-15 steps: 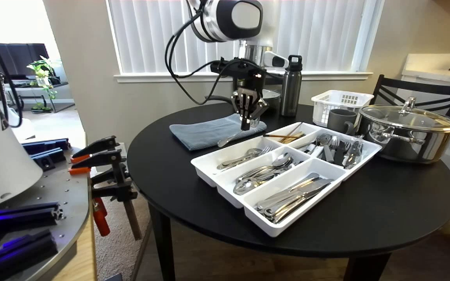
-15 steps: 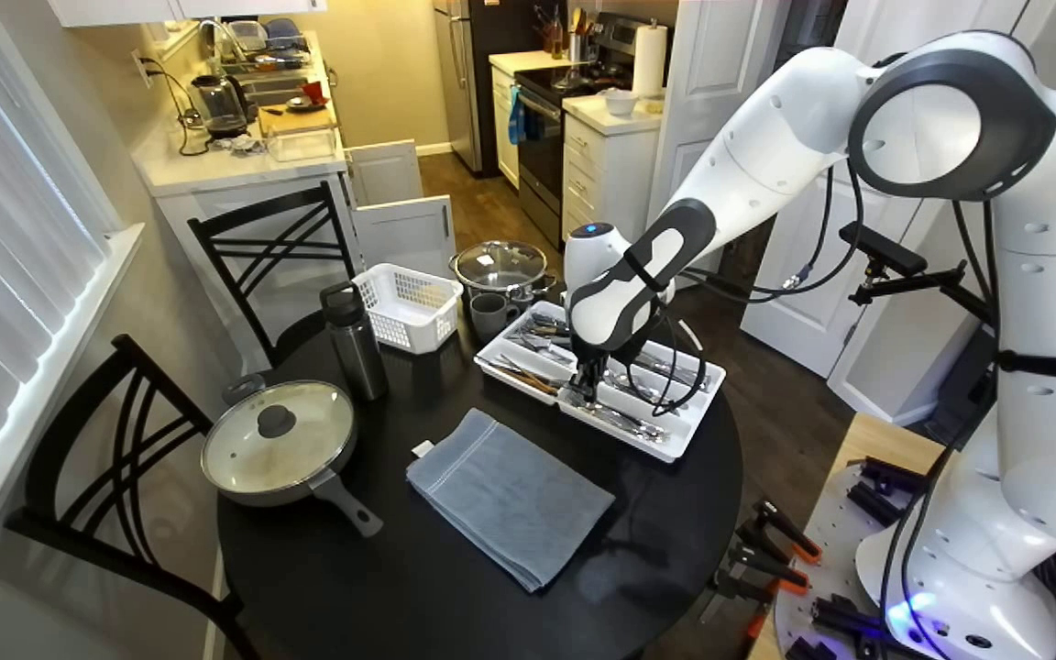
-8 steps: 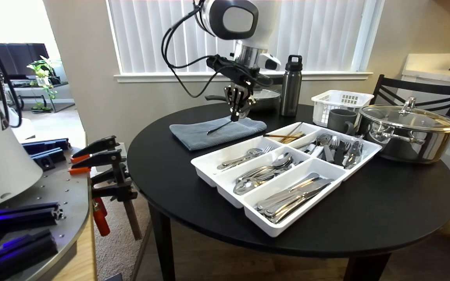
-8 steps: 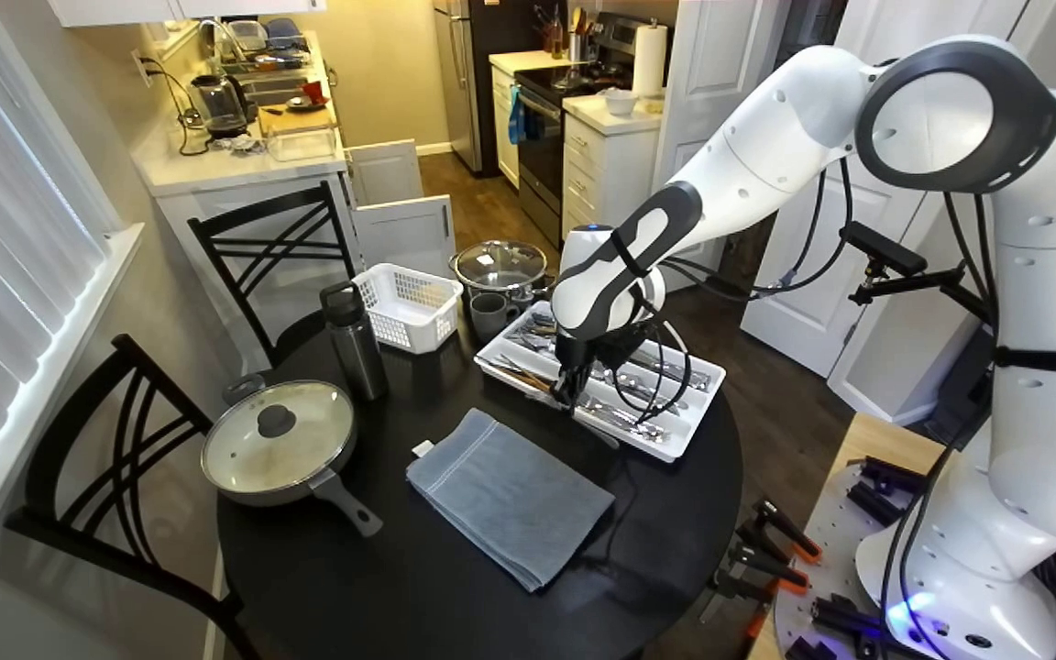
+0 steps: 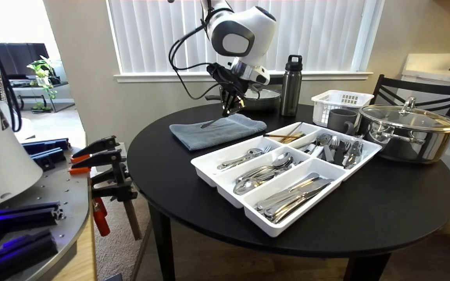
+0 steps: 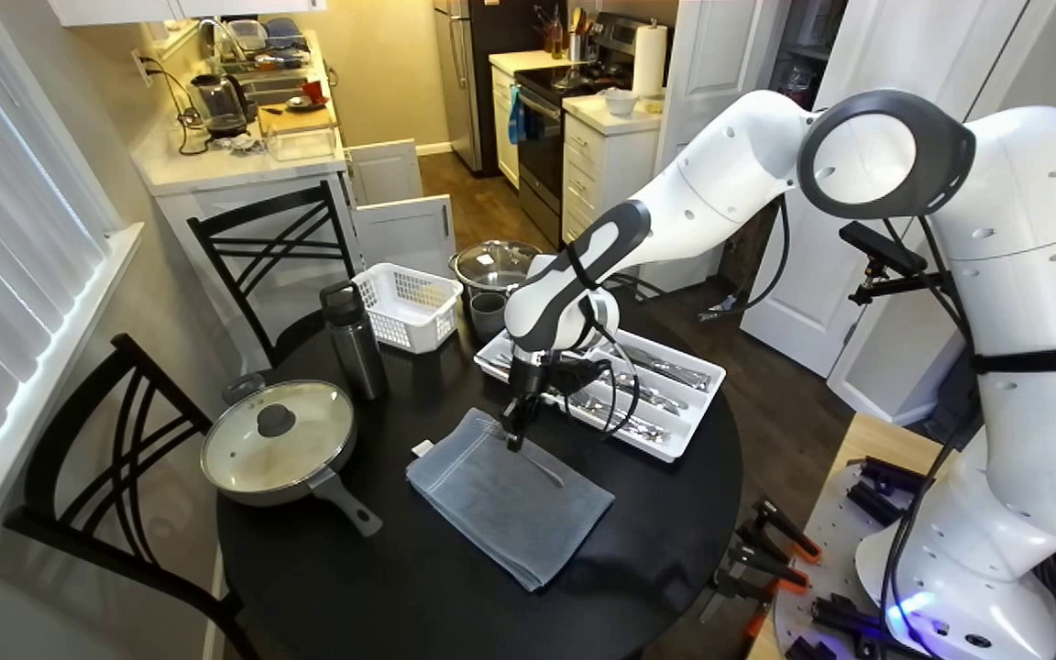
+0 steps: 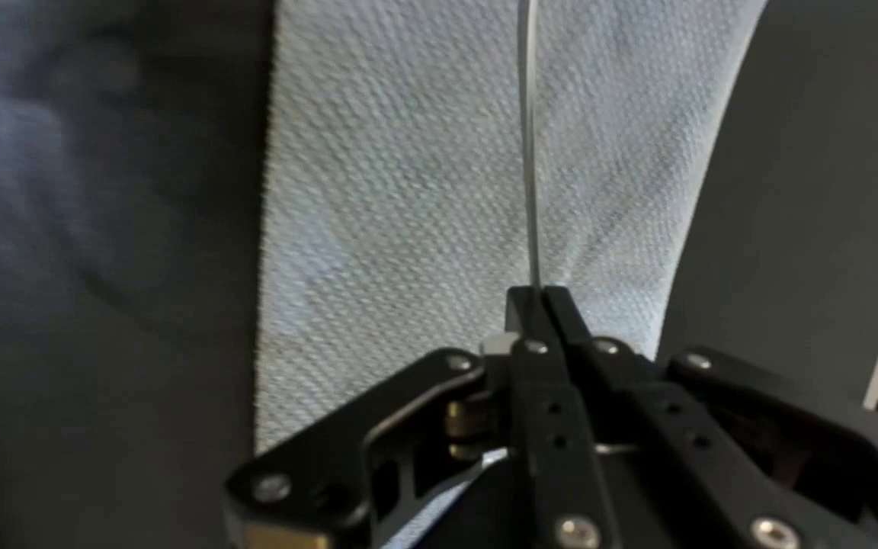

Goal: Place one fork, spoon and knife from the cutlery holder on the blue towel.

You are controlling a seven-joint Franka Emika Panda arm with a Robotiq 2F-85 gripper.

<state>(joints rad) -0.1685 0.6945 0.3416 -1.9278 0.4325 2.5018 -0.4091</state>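
In an exterior view, my forearm (image 6: 688,215) slopes down from the right; my gripper (image 7: 537,297), above the blue towel (image 6: 510,522), pinches a metal utensil (image 7: 529,114). The cutlery holder (image 6: 698,412) lies beyond, to the right.

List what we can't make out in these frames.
Held utensil: in the wrist view, the top edge cuts off one end and the gripper obscures the other; type unclear.
Whether it touches the blue towel: too fine to tell in both exterior views.
Cutlery holder: in an exterior view, the arm hides one corner.
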